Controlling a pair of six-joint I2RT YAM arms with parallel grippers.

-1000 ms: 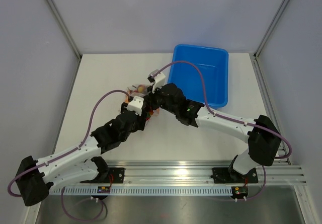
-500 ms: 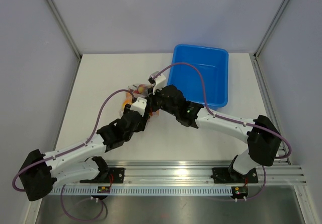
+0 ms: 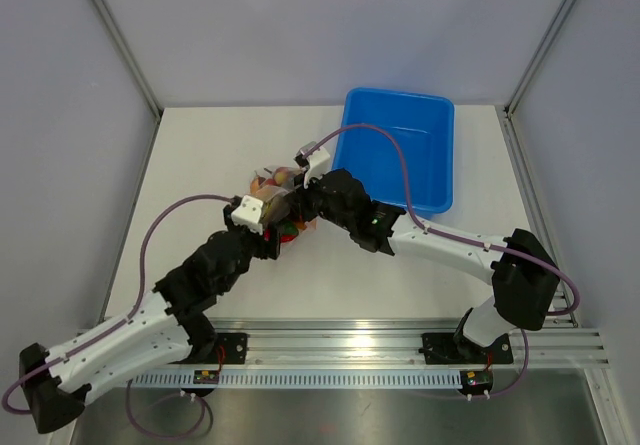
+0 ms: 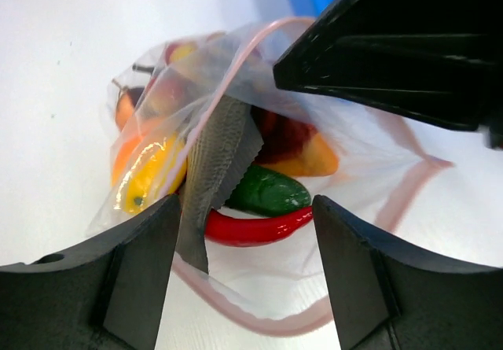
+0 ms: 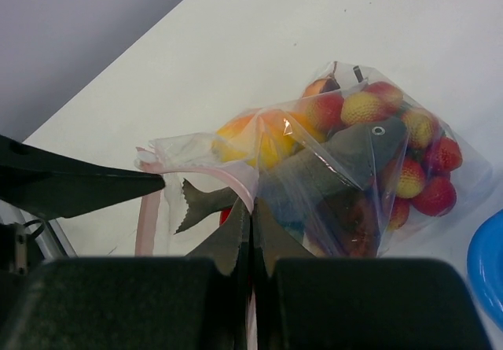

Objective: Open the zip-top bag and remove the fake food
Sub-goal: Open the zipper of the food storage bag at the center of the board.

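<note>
Listing your items as they lie:

- zip-top bag (image 3: pixel 272 187): on the white surface (image 3: pixel 200 155), left of the blue tub (image 3: pixel 400 155), mouth gaping toward your left hand (image 4: pixel 244 216).
- Left hand: fingers apart, one on each side of the bag's mouth, gripping nothing.
- Right hand (image 5: pixel 251 218): fingers together, clamped on the bag's pink-strip rim at the top of the mouth.
- fake food, all inside the bag: grey fish (image 4: pixel 216 157) with its tail at the mouth between your left fingers, green cucumber (image 4: pixel 267 191), red pepper (image 4: pixel 251 226), orange-yellow pieces (image 4: pixel 145 178), red-yellow lychees (image 5: pixel 428 173) at the closed end.
</note>
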